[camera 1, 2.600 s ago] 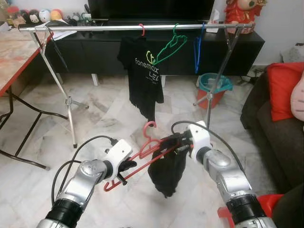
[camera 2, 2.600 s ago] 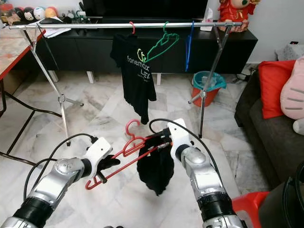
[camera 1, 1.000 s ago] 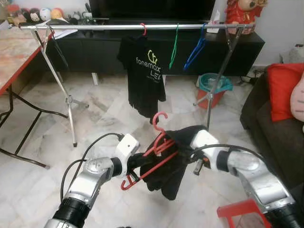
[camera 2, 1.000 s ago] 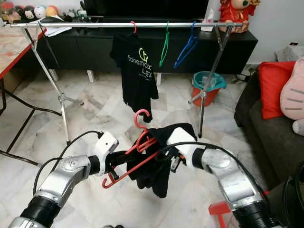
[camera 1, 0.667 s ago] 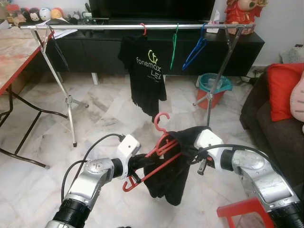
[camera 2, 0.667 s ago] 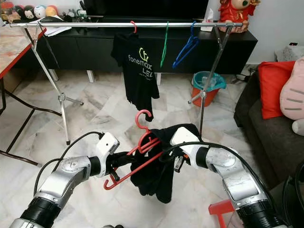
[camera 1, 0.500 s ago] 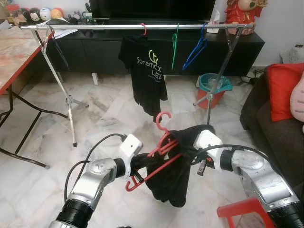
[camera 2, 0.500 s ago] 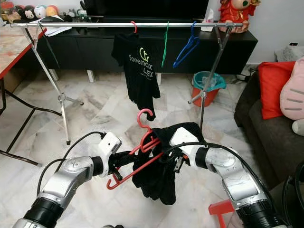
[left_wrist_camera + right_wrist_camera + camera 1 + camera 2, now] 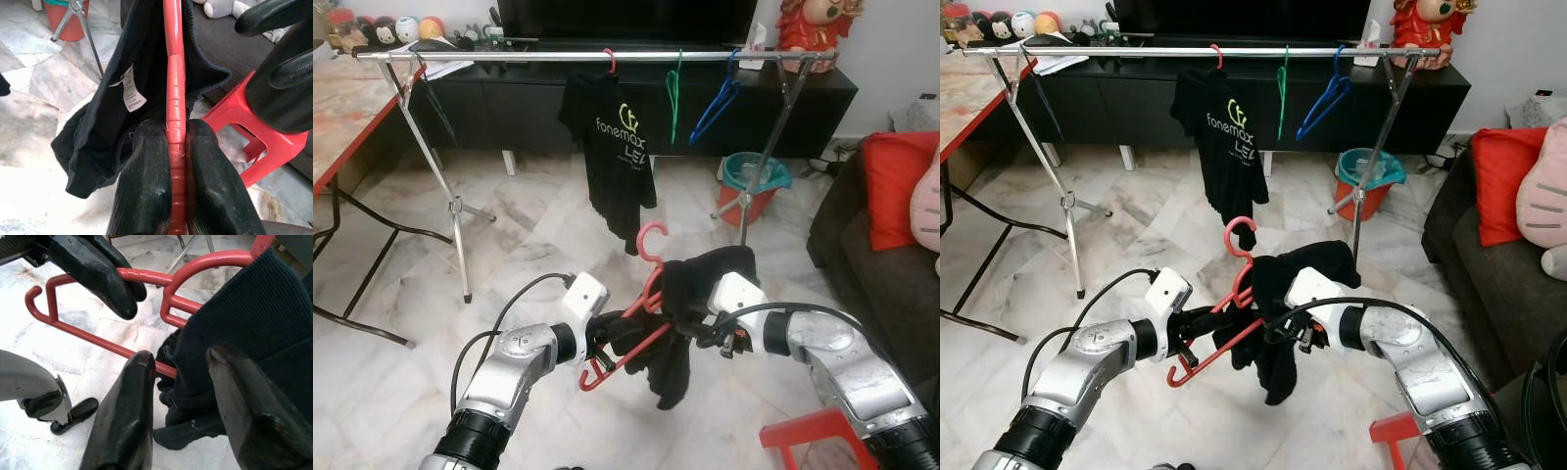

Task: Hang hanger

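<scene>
While the left gripper (image 9: 168, 152) pinches the red hanger (image 9: 636, 328) well short of the rail (image 9: 587, 57), the right gripper (image 9: 183, 382) gapes around the shirt (image 9: 690, 294), seemingly half-on; hanging remains.

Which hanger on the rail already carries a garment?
The red-hooked hanger left of the green hanger and blue hanger; a black printed T-shirt hangs from it.

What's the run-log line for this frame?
left gripper: shut on red hanger | right gripper: open at black garment | rail: not reached
</scene>
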You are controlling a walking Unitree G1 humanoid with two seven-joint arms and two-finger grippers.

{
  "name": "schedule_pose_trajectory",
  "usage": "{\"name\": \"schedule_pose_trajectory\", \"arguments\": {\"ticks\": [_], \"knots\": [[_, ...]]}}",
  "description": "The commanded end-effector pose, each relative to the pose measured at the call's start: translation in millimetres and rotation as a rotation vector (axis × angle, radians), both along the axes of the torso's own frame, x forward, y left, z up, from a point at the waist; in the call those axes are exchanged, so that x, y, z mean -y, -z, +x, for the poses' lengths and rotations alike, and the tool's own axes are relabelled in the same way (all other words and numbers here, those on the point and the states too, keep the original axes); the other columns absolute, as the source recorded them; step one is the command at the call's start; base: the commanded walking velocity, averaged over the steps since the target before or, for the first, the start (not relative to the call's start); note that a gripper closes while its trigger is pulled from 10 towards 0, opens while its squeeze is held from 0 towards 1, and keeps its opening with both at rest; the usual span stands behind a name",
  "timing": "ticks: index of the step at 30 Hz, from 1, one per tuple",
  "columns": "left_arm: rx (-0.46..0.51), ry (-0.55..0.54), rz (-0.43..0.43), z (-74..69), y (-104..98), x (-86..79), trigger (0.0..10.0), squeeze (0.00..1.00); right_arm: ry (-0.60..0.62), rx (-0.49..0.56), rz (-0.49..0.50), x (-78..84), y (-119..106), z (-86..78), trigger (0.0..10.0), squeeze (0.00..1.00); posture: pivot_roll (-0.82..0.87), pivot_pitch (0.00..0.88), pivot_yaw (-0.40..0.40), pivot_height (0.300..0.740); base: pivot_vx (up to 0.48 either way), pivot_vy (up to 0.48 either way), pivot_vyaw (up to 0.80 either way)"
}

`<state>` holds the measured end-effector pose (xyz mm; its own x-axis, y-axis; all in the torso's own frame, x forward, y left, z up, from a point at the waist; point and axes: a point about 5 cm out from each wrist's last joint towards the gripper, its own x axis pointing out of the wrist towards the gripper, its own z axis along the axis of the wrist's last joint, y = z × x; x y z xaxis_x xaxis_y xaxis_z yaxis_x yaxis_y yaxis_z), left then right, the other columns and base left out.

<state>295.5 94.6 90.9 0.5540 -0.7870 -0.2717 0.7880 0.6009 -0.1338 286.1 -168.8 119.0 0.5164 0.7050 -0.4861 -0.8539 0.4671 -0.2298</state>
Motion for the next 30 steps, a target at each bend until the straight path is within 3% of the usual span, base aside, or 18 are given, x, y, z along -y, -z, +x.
{"name": "schedule_pose_trajectory", "arguments": {"ticks": [1,9,16,17,18,19,24,30], "knots": [[0.075,0.022,-0.047,4.4,-17.0,3.0,10.0,0.0,-0.005,0.026,-0.019,3.3,-6.9,2.1,10.0,1.0,0.02,0.077,-0.05,0.736,0.0,0.0,0.0],[0.08,0.018,-0.051,5.5,-16.8,3.2,10.0,0.0,-0.058,0.024,-0.093,12.4,-12.0,-6.2,10.0,1.0,0.01,0.078,-0.052,0.736,0.0,0.0,0.0],[0.081,0.052,-0.034,2.5,-14.4,0.8,10.0,0.0,0.038,0.173,-0.216,40.6,-31.8,7.6,10.0,1.0,0.01,0.081,-0.056,0.736,0.0,0.0,0.0],[0.079,0.079,-0.031,0.4,-14.4,-0.2,10.0,0.0,0.052,0.202,-0.223,45.0,-35.7,11.1,10.0,0.58,0.01,0.08,-0.057,0.736,0.0,0.0,0.0],[0.079,0.079,-0.031,0.4,-14.4,-0.2,10.0,0.0,0.052,0.202,-0.223,45.0,-35.7,11.1,10.0,0.58,0.01,0.08,-0.057,0.736,0.0,0.0,0.0],[0.076,0.103,-0.022,-1.3,-14.5,-1.9,10.0,0.0,0.076,0.226,-0.242,50.4,-38.8,15.5,10.0,0.0,0.01,0.08,-0.057,0.736,0.0,0.0,0.0],[0.066,0.196,0.001,-8.1,-15.7,-7.1,10.0,0.0,0.099,0.28,-0.206,58.0,-49.5,25.2,10.0,0.0,0.01,0.078,-0.059,0.736,0.0,0.0,0.0],[0.059,0.278,0.016,-14.1,-16.8,-8.2,10.0,0.0,-0.031,0.243,-0.143,52.1,-44.9,18.4,10.0,0.0,0.02,0.075,-0.061,0.736,0.0,0.0,0.0]]}}
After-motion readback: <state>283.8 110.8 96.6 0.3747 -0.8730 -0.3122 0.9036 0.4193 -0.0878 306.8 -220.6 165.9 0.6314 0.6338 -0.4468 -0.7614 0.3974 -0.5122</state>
